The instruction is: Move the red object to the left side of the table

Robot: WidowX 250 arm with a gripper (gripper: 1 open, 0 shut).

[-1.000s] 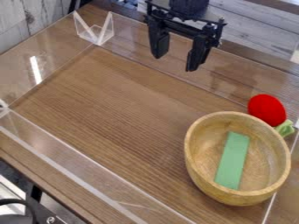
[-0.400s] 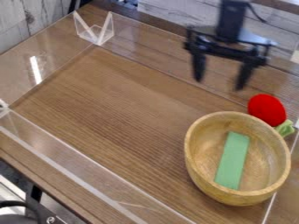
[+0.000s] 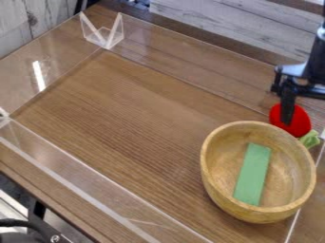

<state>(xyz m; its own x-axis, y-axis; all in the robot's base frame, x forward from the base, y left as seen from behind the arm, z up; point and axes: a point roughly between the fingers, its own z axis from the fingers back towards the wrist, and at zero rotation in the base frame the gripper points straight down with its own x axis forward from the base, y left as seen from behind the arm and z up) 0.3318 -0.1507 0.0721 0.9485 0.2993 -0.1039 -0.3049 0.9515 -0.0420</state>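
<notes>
The red object (image 3: 291, 121), a small rounded toy fruit with a green leafy end, lies at the far right of the table (image 3: 133, 109), just behind the wooden bowl. My gripper (image 3: 302, 104) hangs right above it, pointing down, jaws open. Its left finger (image 3: 284, 99) comes down beside the fruit's left top. The right finger is wholly cut off by the frame edge. Nothing is held.
A round wooden bowl (image 3: 214, 144) with a flat green block (image 3: 258, 173) inside sits at the front right. Low clear acrylic walls (image 3: 51, 166) edge the tabletop. A clear folded stand (image 3: 102, 30) is at the back left corner.
My gripper has travelled from the back middle of the table to the right and down, ending over the red object. It stayed open throughout.
</notes>
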